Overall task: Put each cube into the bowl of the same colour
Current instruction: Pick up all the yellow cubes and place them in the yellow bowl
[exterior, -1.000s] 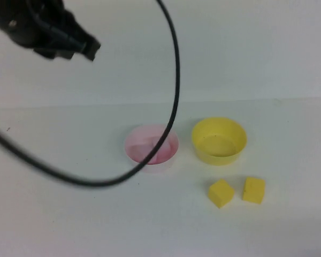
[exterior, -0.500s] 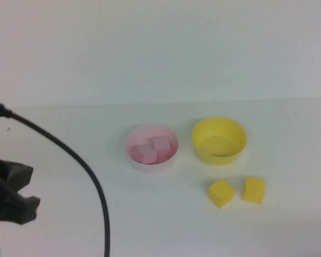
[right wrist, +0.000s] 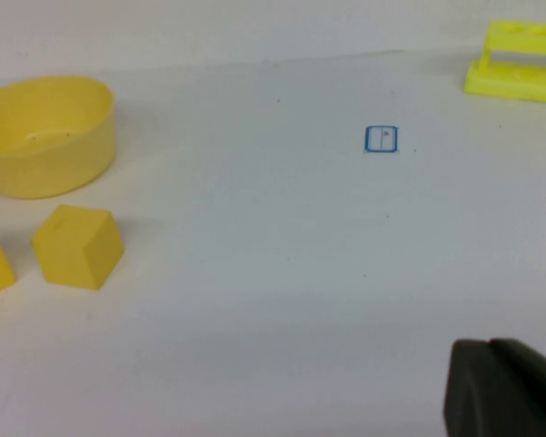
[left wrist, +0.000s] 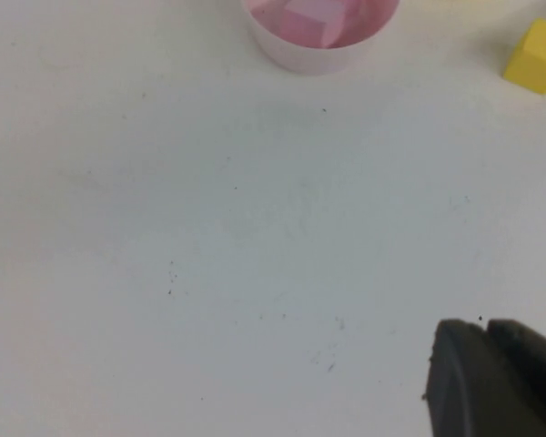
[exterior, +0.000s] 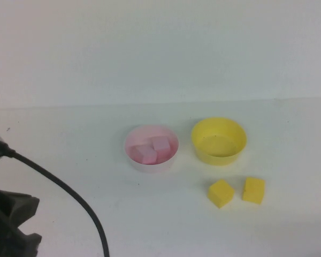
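Cubes first: two pink cubes point(exterior: 152, 149) already sit in the pink bowl point(exterior: 132, 156), touching each other; two yellow cubes point(exterior: 221, 193) lie on the table point(exterior: 69, 144) just in front of the yellow bowl point(exterior: 219, 155), which looks empty.

Left gripper point(left wrist: 491, 378) is high over the table's near-left corner, well apart from the bowls, fingers together, holding nothing; its cable point(exterior: 69, 193) trails across that corner. Right gripper point(right wrist: 500, 387) isn't visible from the high cam (only its dark tip shows in the wrist view); fingers together too, nothing between them, parked off to the right with the yellow cubes and yellow bowl ahead of it.

Step in hand, by my read: pink half done, yellow half not begun, approx halfway. Next move prob. falls to the right arm, being nearer: open up, come down over one yellow cube (the outer one point(exterior: 253, 189) looks easiest), close, lift, carry over the yellow rim, let go. Cubes sit close together, so the fingers need to straddle one w/o nudging the other.

A yellow rack point(right wrist: 520, 60) and a blue-outlined mark point(right wrist: 381, 138) lie further right; neither matters here.
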### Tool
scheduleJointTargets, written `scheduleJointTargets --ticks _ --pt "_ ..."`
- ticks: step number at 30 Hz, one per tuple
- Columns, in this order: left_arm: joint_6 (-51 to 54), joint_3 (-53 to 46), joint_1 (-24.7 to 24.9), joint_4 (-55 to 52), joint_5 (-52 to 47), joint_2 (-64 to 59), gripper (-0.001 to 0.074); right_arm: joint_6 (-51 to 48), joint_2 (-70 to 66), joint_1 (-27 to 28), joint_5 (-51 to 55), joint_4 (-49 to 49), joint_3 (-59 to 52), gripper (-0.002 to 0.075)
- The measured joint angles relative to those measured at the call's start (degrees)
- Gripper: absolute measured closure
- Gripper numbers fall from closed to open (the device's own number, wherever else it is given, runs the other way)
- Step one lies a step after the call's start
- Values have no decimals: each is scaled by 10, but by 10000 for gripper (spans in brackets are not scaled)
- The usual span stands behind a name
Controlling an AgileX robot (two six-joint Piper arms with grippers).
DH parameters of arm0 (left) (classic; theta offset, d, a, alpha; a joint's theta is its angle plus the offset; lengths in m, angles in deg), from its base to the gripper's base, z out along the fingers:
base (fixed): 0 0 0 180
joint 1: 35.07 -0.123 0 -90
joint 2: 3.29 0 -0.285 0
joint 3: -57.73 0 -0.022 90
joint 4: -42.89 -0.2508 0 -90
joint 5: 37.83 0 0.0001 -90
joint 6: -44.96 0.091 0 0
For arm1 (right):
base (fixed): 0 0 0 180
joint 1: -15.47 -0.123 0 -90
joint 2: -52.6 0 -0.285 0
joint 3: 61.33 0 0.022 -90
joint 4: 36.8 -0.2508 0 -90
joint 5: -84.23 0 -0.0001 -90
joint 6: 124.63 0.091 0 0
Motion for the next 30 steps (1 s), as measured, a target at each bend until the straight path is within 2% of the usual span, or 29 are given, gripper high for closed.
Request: scheduleJointTargets --ticks 4,10,18,21,27,30 --pt "0 0 0 -16 3 0 735 0 0 0 0 0 0 728" --pt "-7 0 0 -136 47 -2 734 0 0 0 0 0 0 728" --pt "-169 -4 -6 -331 97 11 734 0 0 0 0 0 0 728" --pt "-226 -37 -46 -347 164 41 734 0 0 0 0 0 0 728" --pt "-250 -191 -162 -338 403 150 734 0 0 0 0 -1 0 728" --pt "-291 -287 -206 -334 442 224 734 0 0 0 0 -1 0 728"
